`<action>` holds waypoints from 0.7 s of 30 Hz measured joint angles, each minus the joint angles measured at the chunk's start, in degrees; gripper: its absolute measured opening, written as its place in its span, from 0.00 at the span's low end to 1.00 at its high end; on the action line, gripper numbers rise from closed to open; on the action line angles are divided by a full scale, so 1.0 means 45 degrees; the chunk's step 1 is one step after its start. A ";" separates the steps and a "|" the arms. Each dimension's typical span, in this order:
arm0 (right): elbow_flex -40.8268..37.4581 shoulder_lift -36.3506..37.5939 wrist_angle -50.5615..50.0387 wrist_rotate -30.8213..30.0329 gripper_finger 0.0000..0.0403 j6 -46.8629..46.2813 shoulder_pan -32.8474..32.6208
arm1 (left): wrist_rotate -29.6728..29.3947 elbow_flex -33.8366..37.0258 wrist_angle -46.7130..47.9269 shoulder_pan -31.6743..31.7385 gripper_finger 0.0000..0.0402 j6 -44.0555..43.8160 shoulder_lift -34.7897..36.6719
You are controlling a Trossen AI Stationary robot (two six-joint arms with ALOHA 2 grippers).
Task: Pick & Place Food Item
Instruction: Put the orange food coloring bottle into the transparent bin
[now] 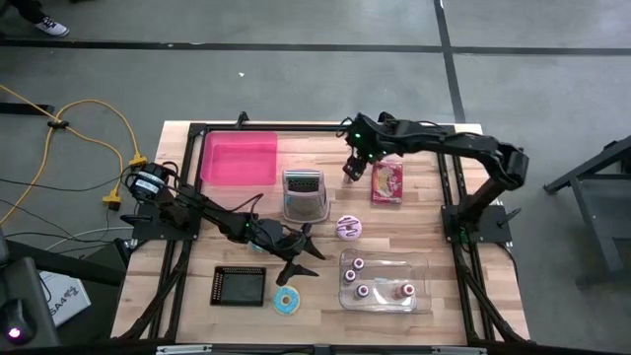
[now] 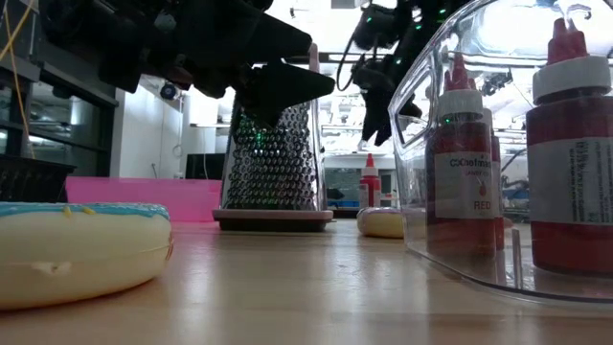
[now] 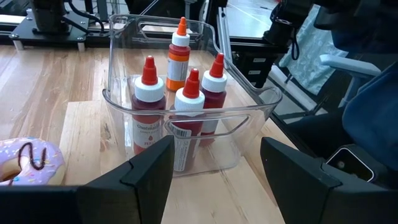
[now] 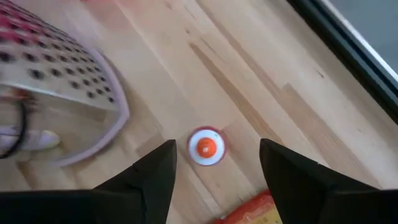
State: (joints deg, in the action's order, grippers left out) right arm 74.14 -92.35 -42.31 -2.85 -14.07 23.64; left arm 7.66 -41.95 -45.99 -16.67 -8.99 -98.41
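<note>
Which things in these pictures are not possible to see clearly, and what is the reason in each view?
- Red packet, high view: print too small to read.
- Small bottle, right wrist view: only the cap top shows; the body is hidden beneath it.
- Grater, low view: top hidden by the left gripper.
- Blue-iced donut, low view: cut off by the picture's edge.

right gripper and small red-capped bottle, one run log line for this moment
right gripper: open, above small red-capped bottle, not holding | left gripper: open, facing clear plastic bin | bottle: upright on wooden table
</note>
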 joint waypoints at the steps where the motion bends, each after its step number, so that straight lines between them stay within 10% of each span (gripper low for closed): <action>1: 0.0277 -0.0236 -0.0338 -0.0001 0.54 0.0075 0.0044 | 0.0000 0.0000 -0.0015 0.0001 0.58 0.0000 0.0000; 21: 0.1712 -0.1871 -0.1536 0.0312 0.54 0.0418 -0.0020 | 0.0000 0.0000 -0.0084 0.0000 0.58 0.0000 0.0000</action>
State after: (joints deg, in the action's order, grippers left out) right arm 81.84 -100.77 -49.23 -1.44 -12.19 23.55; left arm 7.66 -41.95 -46.37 -16.67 -8.99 -98.41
